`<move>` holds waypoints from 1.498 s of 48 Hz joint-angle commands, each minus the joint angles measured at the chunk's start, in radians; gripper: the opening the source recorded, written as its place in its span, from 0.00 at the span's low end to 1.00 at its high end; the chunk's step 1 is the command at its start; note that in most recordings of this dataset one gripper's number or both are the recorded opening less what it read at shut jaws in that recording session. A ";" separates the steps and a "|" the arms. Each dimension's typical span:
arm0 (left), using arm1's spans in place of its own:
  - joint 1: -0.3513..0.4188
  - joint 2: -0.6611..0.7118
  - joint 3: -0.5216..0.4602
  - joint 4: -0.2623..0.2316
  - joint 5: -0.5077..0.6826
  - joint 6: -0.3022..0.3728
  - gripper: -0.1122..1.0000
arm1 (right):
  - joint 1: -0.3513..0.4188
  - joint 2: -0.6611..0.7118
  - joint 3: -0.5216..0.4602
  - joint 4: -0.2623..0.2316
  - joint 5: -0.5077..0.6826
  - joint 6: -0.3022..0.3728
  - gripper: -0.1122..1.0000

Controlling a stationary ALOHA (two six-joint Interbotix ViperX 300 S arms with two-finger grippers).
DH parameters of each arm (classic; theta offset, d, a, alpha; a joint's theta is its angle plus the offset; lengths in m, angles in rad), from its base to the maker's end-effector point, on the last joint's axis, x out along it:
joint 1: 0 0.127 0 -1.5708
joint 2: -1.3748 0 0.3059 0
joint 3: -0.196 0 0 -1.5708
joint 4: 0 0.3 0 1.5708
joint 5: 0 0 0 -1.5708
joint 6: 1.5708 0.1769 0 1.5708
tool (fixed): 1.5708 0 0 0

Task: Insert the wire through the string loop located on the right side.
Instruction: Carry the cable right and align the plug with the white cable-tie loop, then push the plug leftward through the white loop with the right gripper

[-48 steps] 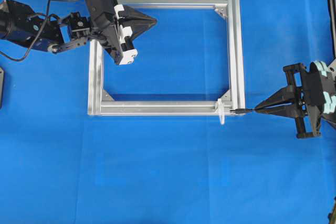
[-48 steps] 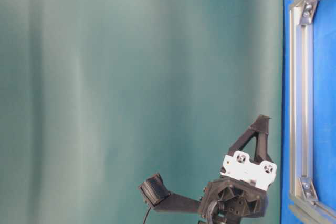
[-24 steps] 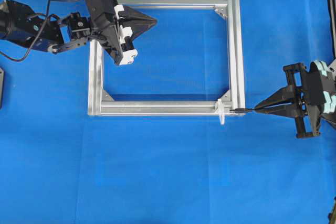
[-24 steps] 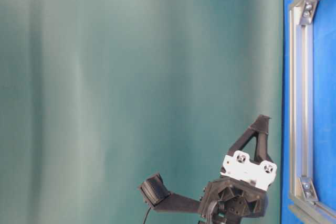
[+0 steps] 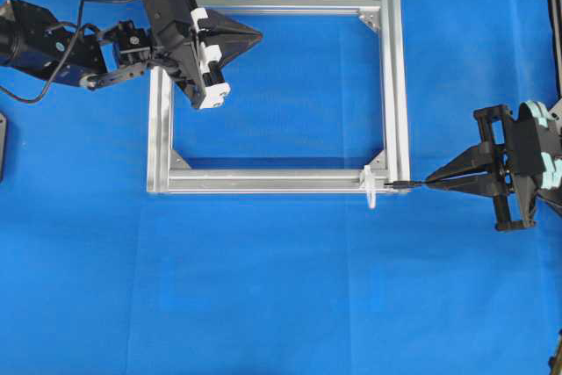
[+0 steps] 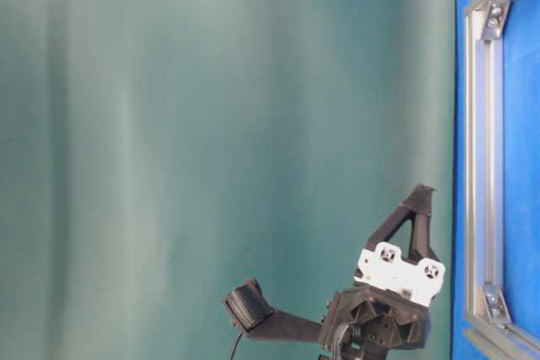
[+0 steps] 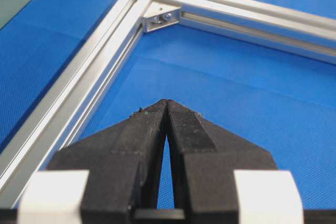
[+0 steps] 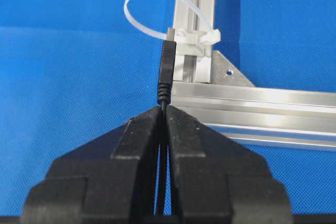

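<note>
Presently, item 1: wire (image 8: 168, 72), thin black cable with a short rigid plug tip. Judged light and limp along its length, stiff only at the plug, so best held just behind the plug, as now. Right hand (image 8: 164, 109) clenched on it there; plug tip sits at the frame's (image 5: 391, 85) lower right corner, just short of the string loop (image 8: 152, 11). Left hand (image 7: 167, 106) clenched on nothing, over the frame's upper left corner. Nothing differs from the earlier views.

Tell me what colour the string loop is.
Translucent white; the string loop shows best in the right wrist view.
</note>
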 commanded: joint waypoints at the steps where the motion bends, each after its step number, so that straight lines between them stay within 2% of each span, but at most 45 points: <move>1: 0.000 -0.035 -0.015 0.005 -0.011 0.002 0.10 | -0.003 -0.003 -0.008 0.002 -0.011 -0.002 0.08; 72: 0.002 -0.035 -0.018 0.005 -0.011 0.002 0.10 | -0.003 0.028 -0.032 0.002 -0.026 -0.002 0.08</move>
